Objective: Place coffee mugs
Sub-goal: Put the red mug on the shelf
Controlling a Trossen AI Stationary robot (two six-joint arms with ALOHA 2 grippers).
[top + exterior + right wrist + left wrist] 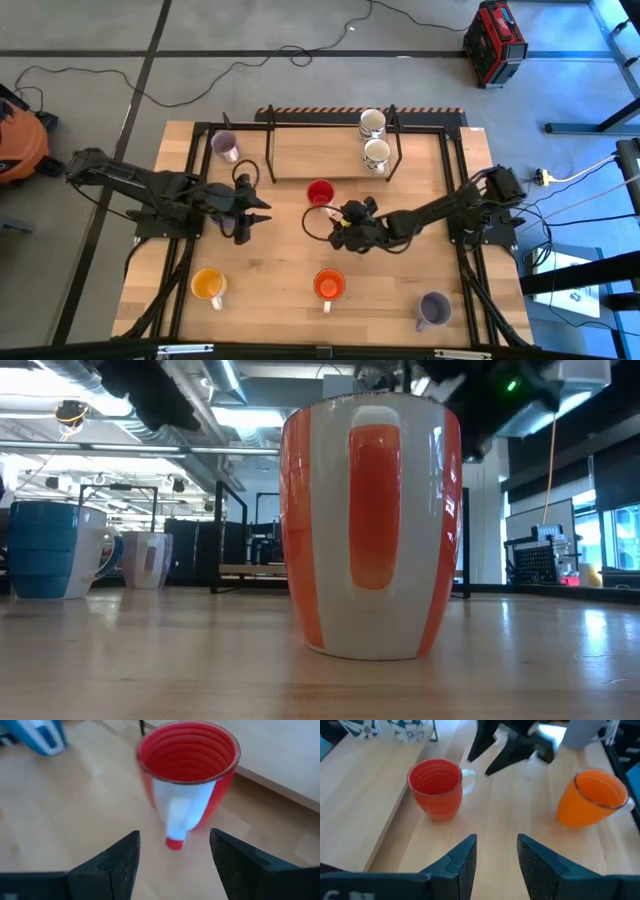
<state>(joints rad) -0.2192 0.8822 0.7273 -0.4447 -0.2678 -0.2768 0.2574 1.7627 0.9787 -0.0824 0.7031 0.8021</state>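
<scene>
The red mug (320, 192) stands upright on the table near the raised shelf's edge, its white handle (175, 822) turned toward my right gripper (337, 222). That gripper is open just short of the handle, and its fingers (117, 865) touch nothing. My left gripper (256, 215) is open and empty, left of the red mug (436, 787). Two white mugs (375, 138) stand on the shelf. A lilac mug (225, 147) stands far left, and a yellow-orange one (207, 285), an orange one (329, 285) and a second lilac one (433, 310) along the near side. The blue mug (50, 550) stands near the left arm.
A black frame with a raised wooden shelf (310, 155) takes up the table's far middle. Black rails run along both table sides. The orange mug (370, 530) fills the low view. Bare tabletop (280, 250) lies between the grippers and the near row of mugs.
</scene>
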